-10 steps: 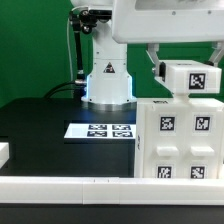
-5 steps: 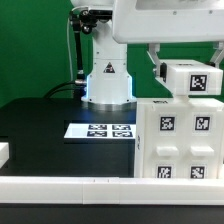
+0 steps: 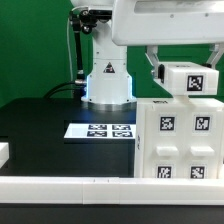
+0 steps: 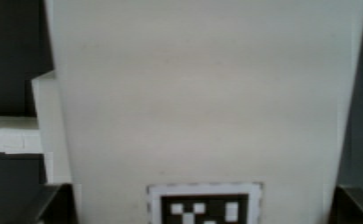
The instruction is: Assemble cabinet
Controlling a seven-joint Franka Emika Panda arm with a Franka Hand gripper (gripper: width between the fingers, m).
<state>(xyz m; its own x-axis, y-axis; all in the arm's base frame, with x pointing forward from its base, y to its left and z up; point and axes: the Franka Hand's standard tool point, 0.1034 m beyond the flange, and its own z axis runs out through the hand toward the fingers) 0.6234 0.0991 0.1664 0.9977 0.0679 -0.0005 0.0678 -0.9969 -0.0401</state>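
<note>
The cabinet (image 3: 180, 140) is a large white box with several square tags, standing at the exterior view's lower right. My gripper (image 3: 186, 62) is shut on a smaller white tagged block (image 3: 192, 80) and holds it directly over the cabinet's top, very close to it; I cannot tell whether they touch. In the wrist view the held block (image 4: 196, 100) fills most of the picture, its tag (image 4: 208, 206) near my gripper (image 4: 204, 216). The dark fingers (image 4: 46, 206) press its sides. The cabinet is mostly hidden in the wrist view.
The marker board (image 3: 100, 130) lies flat on the black table (image 3: 40, 125) beside the cabinet. The arm's white base (image 3: 108, 85) stands behind it. A white rail (image 3: 70, 183) runs along the front edge, and a small white piece (image 3: 5, 152) sits at the exterior view's left.
</note>
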